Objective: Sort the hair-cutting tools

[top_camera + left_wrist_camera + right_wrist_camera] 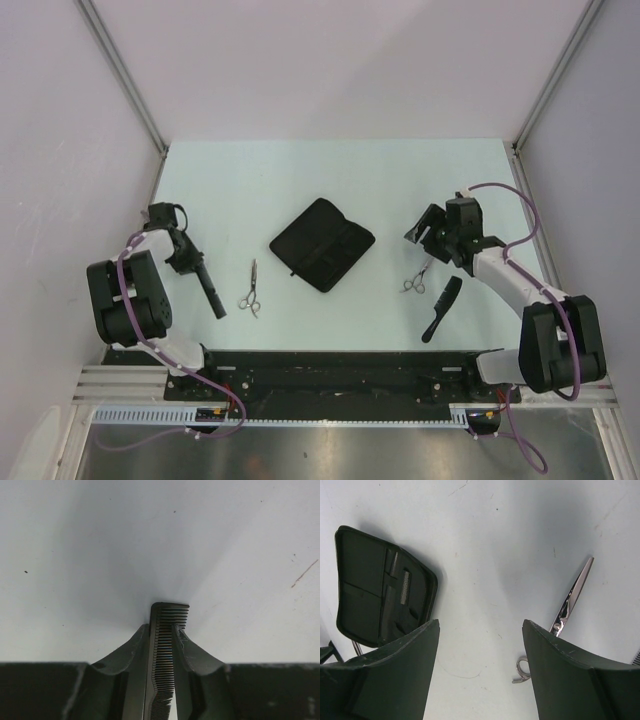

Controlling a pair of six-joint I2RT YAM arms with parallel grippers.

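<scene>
The left gripper [164, 630] is closed nearly all the way, its two fingers [131, 647] pressed against the long edges of the long narrow black comb [170, 612], whose toothed end sticks out past the fingertips. From above, this comb [212, 298] slants from the gripper toward the near right, at the left of the table [330, 170]; whether it is lifted off the surface cannot be told. One pair of silver scissors [250, 288] lies just right of it.

The right gripper [481, 625] stands wide open and holds nothing, hovering over bare table. The other scissors [570, 600] lie just right of its gap, partly under the right finger. The black handled comb [442, 308] lies near them, on the near side. The black fabric case [322, 243] lies open at the centre.
</scene>
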